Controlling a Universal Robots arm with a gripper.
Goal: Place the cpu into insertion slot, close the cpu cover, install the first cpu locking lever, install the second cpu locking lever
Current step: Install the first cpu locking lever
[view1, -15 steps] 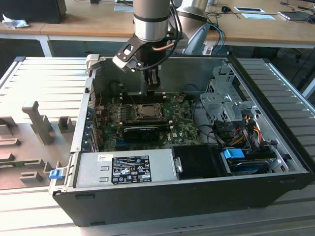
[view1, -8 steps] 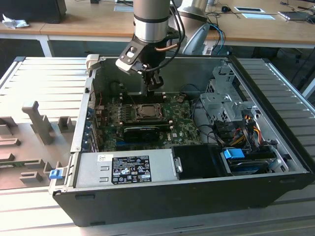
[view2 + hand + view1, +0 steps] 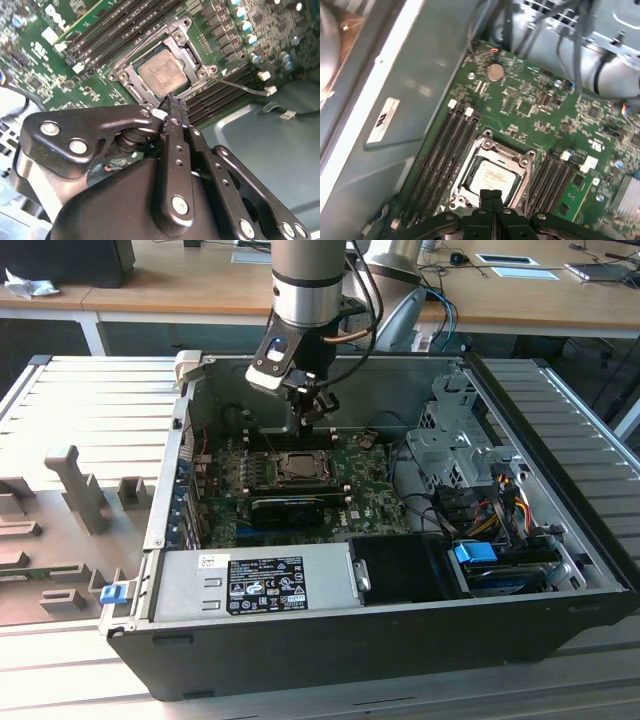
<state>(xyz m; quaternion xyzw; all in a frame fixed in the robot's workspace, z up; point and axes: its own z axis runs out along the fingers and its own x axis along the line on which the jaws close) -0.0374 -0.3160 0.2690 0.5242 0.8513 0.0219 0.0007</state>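
Grey ribbed table (image 3: 60,680) carries an open black PC case (image 3: 330,640). Nearest in the exterior view is a silvery power-supply box (image 3: 250,580), then a long black card (image 3: 295,508), then the small square insertion slot (image 3: 298,468) on the green circuit board (image 3: 370,480). Pale silvery square cpu (image 3: 161,75) sits in that slot w/ the thin silvery cpu cover frame (image 3: 192,50) lying flat around it. Thin metal lever rod (image 3: 240,85) sticks out from one socket corner over the memory slots. Black gripper (image 3: 173,102) is at the slot's edge, fingers pressed together, holding nothing; can't tell if touching. Wooden desks (image 3: 150,290) stand behind.
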